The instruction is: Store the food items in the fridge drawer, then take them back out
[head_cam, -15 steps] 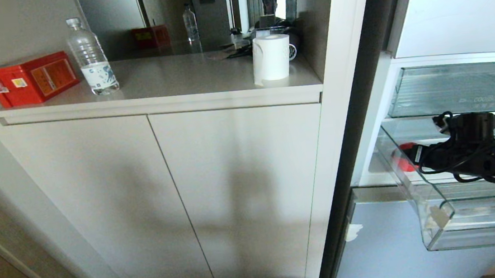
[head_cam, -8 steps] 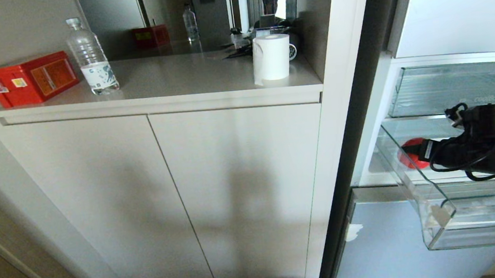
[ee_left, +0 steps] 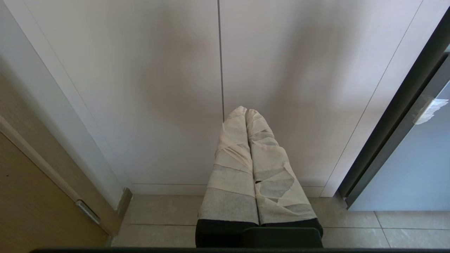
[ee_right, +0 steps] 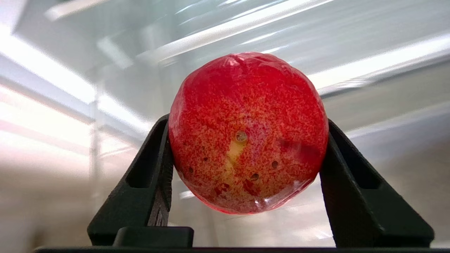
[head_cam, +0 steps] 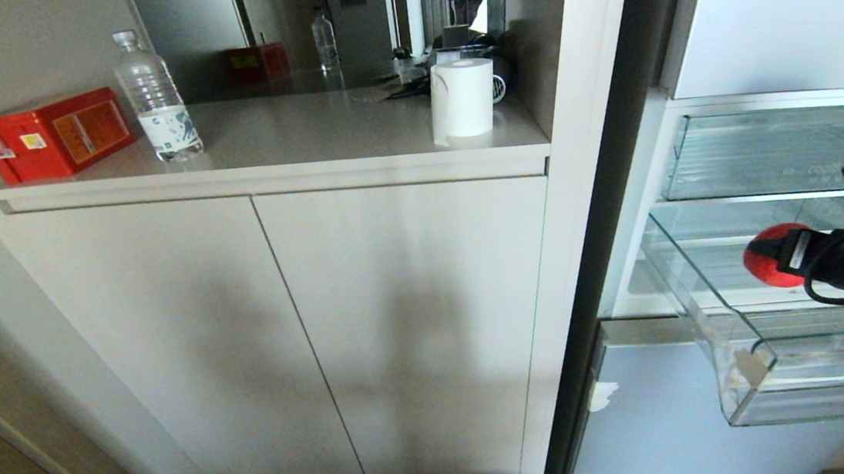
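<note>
The right gripper [ee_right: 246, 147], at the right edge of the head frame, is clamped on a red fruit [ee_right: 248, 133], one black finger [ee_right: 149, 175] pressed to each flank so the round, slick thing sits wedged across its widest part and cannot roll free. In the head view the fruit [head_cam: 772, 256] hangs at middle right, above the floor of the fridge drawer [head_cam: 746, 384], the lower of two clear bins, which stands pulled out with its thick front lip toward the lower right corner. Held clear of the drawer's walls like this, it looks to be in transit; it is coming out. Up close the fruit is glossy, deep red speckled with yellow, a pale streak and a few small dark pits near its centre, and a shiny film-like skin at its lower edge. The left gripper [ee_left: 248, 116], its cloth-wrapped fingers pressed together and empty, points at the cabinet doors [head_cam: 283, 320] in the frame's centre. On the shelf above, upper left, stand a red tin [head_cam: 48, 133], a water bottle [head_cam: 155, 100] and a paper roll [head_cam: 463, 97].
</note>
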{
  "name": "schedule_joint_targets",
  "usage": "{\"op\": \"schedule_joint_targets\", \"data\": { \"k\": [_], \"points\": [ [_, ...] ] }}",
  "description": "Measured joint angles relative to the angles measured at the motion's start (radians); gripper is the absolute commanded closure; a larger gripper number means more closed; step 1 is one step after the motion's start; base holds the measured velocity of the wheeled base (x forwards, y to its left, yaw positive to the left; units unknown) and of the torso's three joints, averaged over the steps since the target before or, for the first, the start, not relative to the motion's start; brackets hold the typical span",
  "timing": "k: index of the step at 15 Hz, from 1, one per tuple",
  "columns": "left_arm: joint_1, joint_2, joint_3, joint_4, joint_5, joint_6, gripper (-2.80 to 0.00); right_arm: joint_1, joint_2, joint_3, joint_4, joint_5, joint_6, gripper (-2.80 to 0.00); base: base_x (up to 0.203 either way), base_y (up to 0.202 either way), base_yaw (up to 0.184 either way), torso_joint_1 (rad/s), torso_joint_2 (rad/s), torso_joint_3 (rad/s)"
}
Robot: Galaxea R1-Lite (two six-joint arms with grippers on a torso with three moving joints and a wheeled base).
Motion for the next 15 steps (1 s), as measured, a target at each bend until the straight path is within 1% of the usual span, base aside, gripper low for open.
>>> {"op": "schedule_joint_targets", "data": {
  "k": [1,2,5,7,10,11,13,15],
  "points": [
    [0.000,0.000,0.000,0.000,0.000,0.000,0.00,-0.001,-0.044,0.027,0.000,-0.045,-0.013,0.00,0.000,0.000,0.000,0.000,0.00,0.000],
    [0.000,0.000,0.000,0.000,0.000,0.000,0.00,-0.007,-0.094,0.060,0.000,-0.070,-0.035,0.00,0.000,0.000,0.000,0.000,0.00,0.000],
    [0.000,0.000,0.000,0.000,0.000,0.000,0.00,-0.058,-0.236,0.151,-0.004,-0.115,-0.145,0.00,0.000,0.000,0.000,0.000,0.00,0.000],
    [0.000,0.000,0.000,0.000,0.000,0.000,0.00,-0.103,-0.341,0.194,-0.002,-0.133,-0.202,0.00,0.000,0.000,0.000,0.000,0.00,0.000],
    [0.000,0.000,0.000,0.000,0.000,0.000,0.00,-0.178,-0.495,0.282,0.001,-0.134,-0.298,0.00,0.000,0.000,0.000,0.000,0.00,0.000],
    [0.000,0.000,0.000,0.000,0.000,0.000,0.00,-0.194,-0.536,0.311,0.001,-0.132,-0.316,0.00,0.000,0.000,0.000,0.000,0.00,0.000],
    [0.000,0.000,0.000,0.000,0.000,0.000,0.00,-0.208,-0.593,0.344,0.001,-0.129,-0.322,0.00,0.000,0.000,0.000,0.000,0.00,0.000],
    [0.000,0.000,0.000,0.000,0.000,0.000,0.00,-0.212,-0.629,0.360,0.001,-0.128,-0.323,0.00,0.000,0.002,-0.136,0.003,0.00,0.001]
  ]
}}
